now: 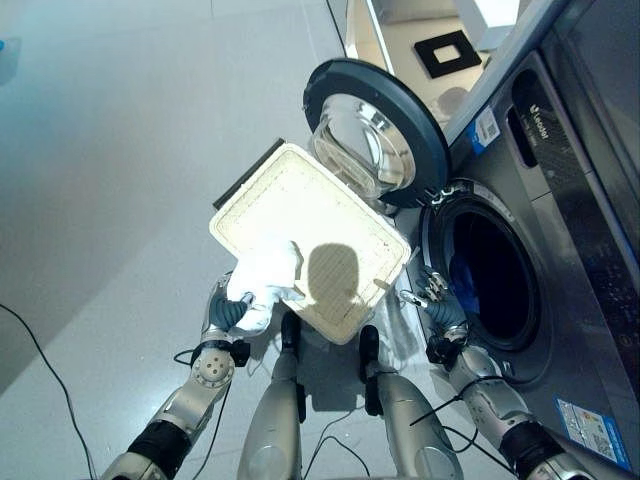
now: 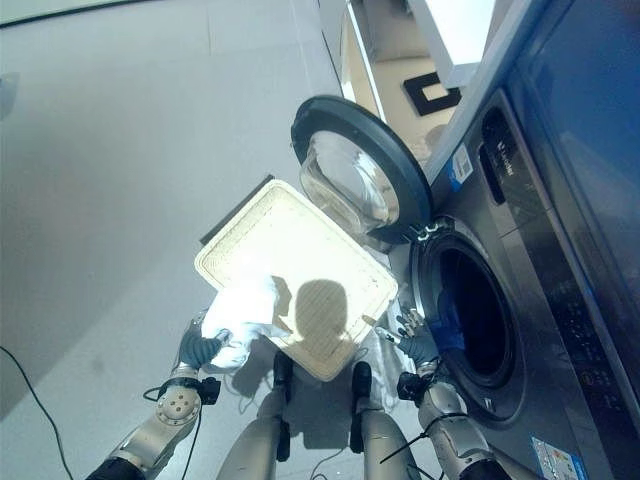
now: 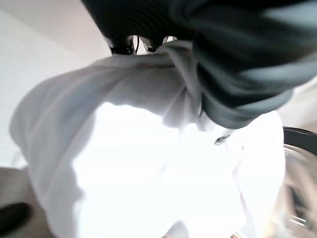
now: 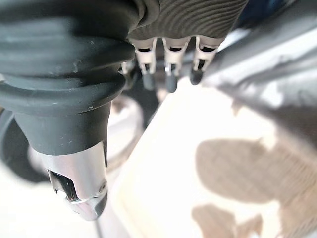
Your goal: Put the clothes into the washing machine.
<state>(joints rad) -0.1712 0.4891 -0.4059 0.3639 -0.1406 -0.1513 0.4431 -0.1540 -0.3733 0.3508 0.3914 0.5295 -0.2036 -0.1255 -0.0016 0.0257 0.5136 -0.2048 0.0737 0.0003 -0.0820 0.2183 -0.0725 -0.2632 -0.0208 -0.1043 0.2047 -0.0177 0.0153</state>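
Observation:
A white garment (image 1: pixel 265 277) hangs over the near left corner of a cream laundry basket (image 1: pixel 300 200) in front of me. My left hand (image 1: pixel 224 312) is shut on it from below; in the left wrist view the white garment (image 3: pixel 138 163) bunches under the curled fingers (image 3: pixel 124 47). The washing machine (image 1: pixel 575 230) stands on the right with its round door (image 1: pixel 370 130) swung open over the basket's far corner. A blue garment (image 1: pixel 462 278) lies inside the drum (image 1: pixel 495 275). My right hand (image 1: pixel 440 303) hovers open at the drum's near rim, holding nothing, with its fingers (image 4: pixel 168 74) straight.
The basket sits close against the machine's front, its right corner beside the drum opening. A pale cabinet with a black square frame (image 1: pixel 447 52) stands beyond the door. Bare grey floor (image 1: pixel 110 150) stretches to the left.

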